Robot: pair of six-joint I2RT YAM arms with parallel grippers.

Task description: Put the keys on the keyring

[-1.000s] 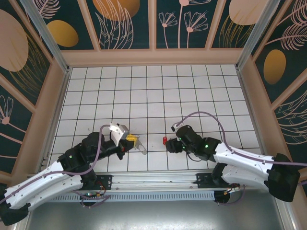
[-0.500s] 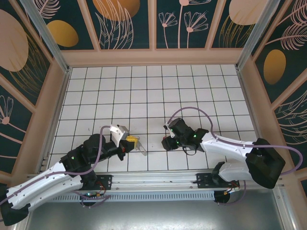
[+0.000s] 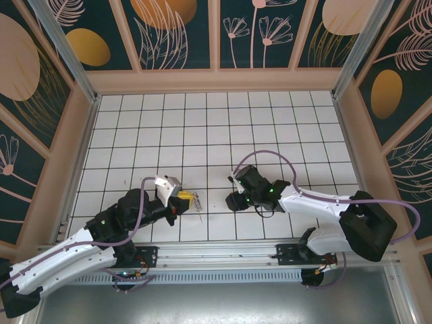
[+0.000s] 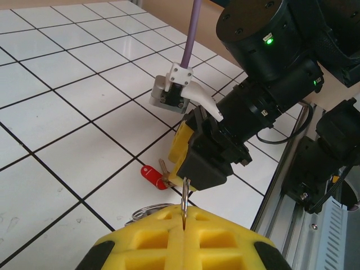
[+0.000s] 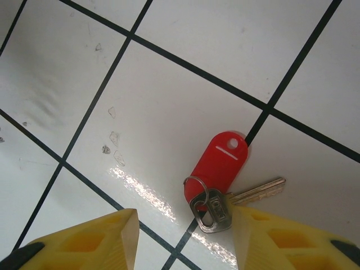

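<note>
The key (image 5: 214,209) lies flat on the white tile floor. It is a silver key joined by a small wire ring to a red plastic tag (image 5: 218,160). My right gripper (image 5: 183,239) hangs open just over it, one yellow fingertip (image 5: 279,241) above the key's head and the other well to the left. In the left wrist view my left gripper (image 4: 184,218) is shut on the keyring (image 4: 184,197), a thin metal loop seen edge-on, with wire rings (image 4: 147,211) hanging beside it. The right gripper (image 4: 194,160) and red tag (image 4: 152,174) sit just beyond. From above, the left gripper (image 3: 187,197) and right gripper (image 3: 233,200) face each other.
A metal rail (image 3: 216,255) with both arm bases runs along the near edge. Wooden walls (image 3: 216,79) box in the tiled floor (image 3: 202,135). A purple cable (image 3: 270,156) loops above the right arm.
The right gripper has moved left and come down over the key, hiding it from above. The left gripper has stayed still, holding the keyring.
</note>
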